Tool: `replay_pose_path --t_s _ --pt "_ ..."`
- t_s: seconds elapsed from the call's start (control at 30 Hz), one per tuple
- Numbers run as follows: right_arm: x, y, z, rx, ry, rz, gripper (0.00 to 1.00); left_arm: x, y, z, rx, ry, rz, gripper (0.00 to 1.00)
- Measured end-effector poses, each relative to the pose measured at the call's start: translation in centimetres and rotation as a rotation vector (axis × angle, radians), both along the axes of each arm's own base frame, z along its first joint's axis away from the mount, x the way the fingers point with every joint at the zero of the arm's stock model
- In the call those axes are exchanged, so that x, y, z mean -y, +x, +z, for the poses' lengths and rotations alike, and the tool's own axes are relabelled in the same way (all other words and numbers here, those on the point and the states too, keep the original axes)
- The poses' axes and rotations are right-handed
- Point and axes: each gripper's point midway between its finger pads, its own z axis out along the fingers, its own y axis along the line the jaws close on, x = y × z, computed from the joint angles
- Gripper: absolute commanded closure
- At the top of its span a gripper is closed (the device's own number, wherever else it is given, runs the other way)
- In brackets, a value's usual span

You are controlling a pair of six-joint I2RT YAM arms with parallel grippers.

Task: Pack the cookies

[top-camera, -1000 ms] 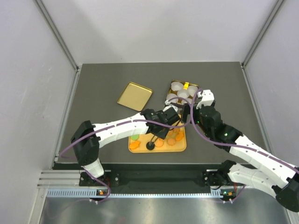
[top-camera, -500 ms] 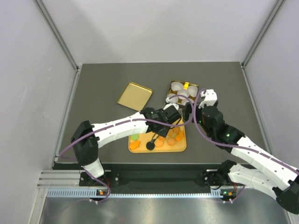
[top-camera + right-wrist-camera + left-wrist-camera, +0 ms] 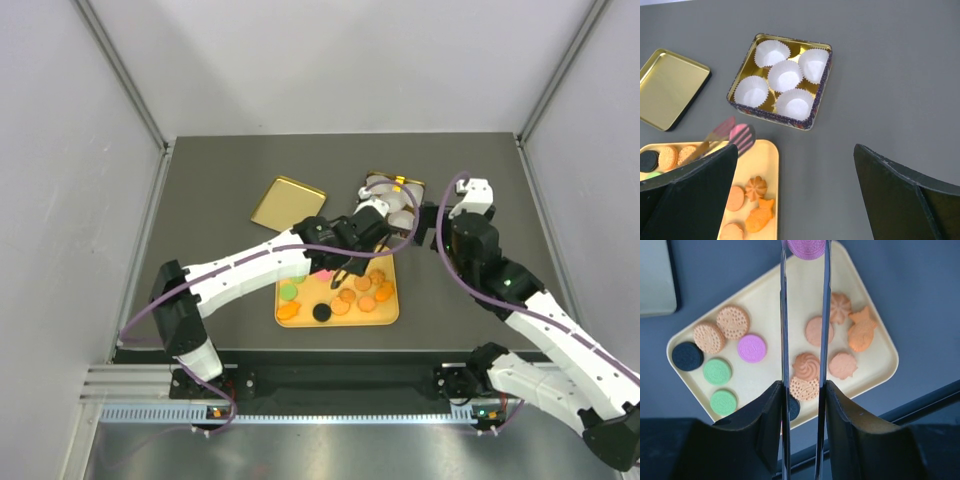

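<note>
Tongs (image 3: 783,330) jut from the left gripper (image 3: 804,400), whose fingers squeeze them so that the blade tips pinch a pink cookie (image 3: 806,247). A second ago this gripper sat low over the tray (image 3: 760,310); now it has risen and swung toward the tin (image 3: 817,100), and the pinched cookie hangs above the tray's far edge, short of the tin. The right gripper (image 3: 795,150), jaws wide apart and holding nothing, has drawn back to the right. On the tray lie fourteen cookies (image 3: 819,331): nine orange-brown, two green, one pink and two black, one of the black ones half hidden behind a finger. The tin holds five white paper cups (image 3: 786,78). One gold lid (image 3: 670,90) lies on the table (image 3: 880,60), left of the tin and apart from it.
</note>
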Motion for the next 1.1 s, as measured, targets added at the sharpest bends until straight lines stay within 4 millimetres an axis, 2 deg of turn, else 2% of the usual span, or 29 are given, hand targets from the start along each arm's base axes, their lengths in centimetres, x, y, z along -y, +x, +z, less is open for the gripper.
replay_pose_path --t_s 0.1,0.23,0.37,0.5,0.67,0.9,1.1 --pt "0.6 -0.3 0.7 0.002 0.008 -0.013 0.0 0.3 1.4 1.9 0.036 -0.034 0.011 0.62" --pt "1.0 -0.6 1.3 0.005 0.016 -0.021 0.0 0.8 4.4 4.2 0.092 -0.079 0.042 0.62" --pt "1.1 -1.0 1.1 -0.013 0.012 -0.015 0.0 1.4 7.8 4.9 0.136 -0.102 0.073 0.62" --pt "1.2 -1.5 1.1 -0.031 0.005 -0.005 0.0 1.6 11.2 4.0 0.164 -0.087 0.109 0.62" --pt "1.5 -1.9 2.3 -0.014 0.016 -0.003 0.0 2.0 14.2 1.1 0.162 -0.046 0.124 0.62" --pt "2.0 -2.4 2.5 -0.012 0.016 -0.007 0.0 2.4 16.4 -1.9 0.155 -0.003 0.122 0.62" --pt "2.1 -2.6 2.6 -0.01 0.017 -0.007 0.0 2.7 17.7 -2.6 0.168 -0.009 0.128 0.62"
